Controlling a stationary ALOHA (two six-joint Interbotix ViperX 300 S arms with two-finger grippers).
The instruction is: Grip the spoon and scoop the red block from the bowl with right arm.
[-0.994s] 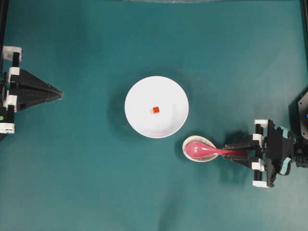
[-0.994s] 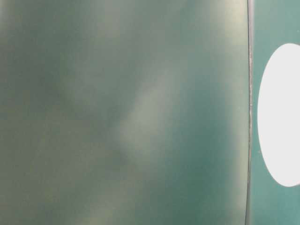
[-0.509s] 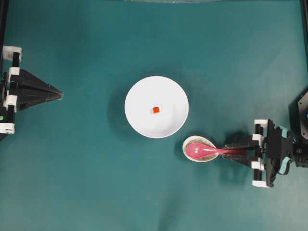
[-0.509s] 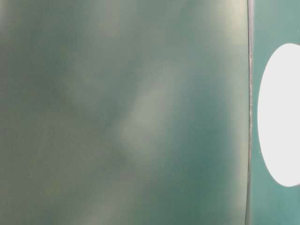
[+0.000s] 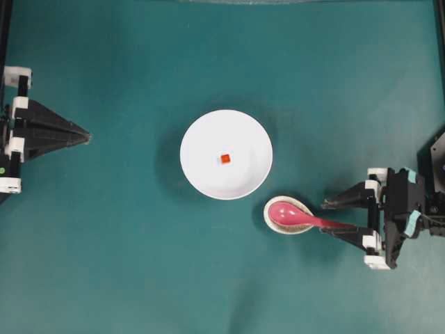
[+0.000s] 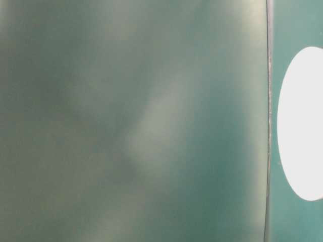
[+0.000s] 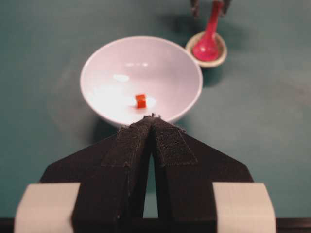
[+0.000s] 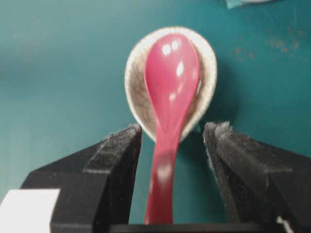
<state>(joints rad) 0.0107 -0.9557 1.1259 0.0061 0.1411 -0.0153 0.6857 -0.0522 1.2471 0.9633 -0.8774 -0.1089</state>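
We see the right hand (image 5: 345,217) spread wide near the table's (image 5: 139,278) right edge, its fingers (image 8: 114,160) on either side of the spoon's handle without touching it. The spoon (image 5: 299,217) is glossy pink, its deep oval end resting in a small speckled dish (image 5: 272,221) just beside the bowl (image 5: 201,132), toward the near right. The white bowl sits at the middle of the table, and the red block (image 5: 225,158) lies on its floor near the centre. The left hand (image 5: 85,136) rests at the left edge, fingers pressed together and pinching nothing, pointing toward the bowl.
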